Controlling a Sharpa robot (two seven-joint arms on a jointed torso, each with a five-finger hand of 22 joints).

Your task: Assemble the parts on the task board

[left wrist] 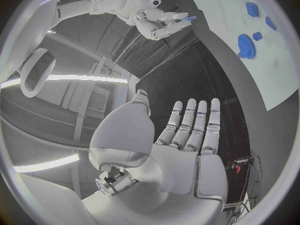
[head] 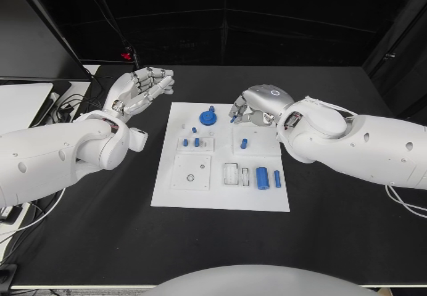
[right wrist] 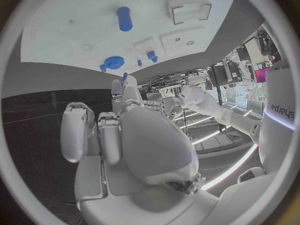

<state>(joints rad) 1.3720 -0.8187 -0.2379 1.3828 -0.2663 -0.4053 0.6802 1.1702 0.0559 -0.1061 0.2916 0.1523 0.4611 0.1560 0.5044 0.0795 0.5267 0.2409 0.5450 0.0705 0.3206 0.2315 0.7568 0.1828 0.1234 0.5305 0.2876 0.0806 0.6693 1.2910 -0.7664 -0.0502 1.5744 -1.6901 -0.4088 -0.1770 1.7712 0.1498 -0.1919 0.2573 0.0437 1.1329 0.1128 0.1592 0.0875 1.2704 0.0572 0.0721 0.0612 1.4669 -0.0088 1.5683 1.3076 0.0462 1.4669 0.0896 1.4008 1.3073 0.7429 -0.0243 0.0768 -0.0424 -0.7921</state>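
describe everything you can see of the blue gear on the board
The blue gear is a round toothed wheel, plastic by its look, with a raised hub and a small knob on top. It lies flat near the far edge of the white task board, left of the right hand. Nothing touches it but the board and a small blue gear piece at its rim.

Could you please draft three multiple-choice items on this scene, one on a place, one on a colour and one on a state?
1. Where is the left silver hand?
A. over the black table, off the board's left edge
B. flat on the board
C. under the right hand

2. What colour is the round toothed gear on the white task board?
A. red
B. blue
C. green

3. What is the right silver hand doing?
A. lying open on the table
B. gripping the gear
C. pinching a small blue peg

Answers: 1 A, since the head view shows it raised beside the board; 2 B, plainly blue; 3 C, since the left wrist view shows the peg at its fingertips.
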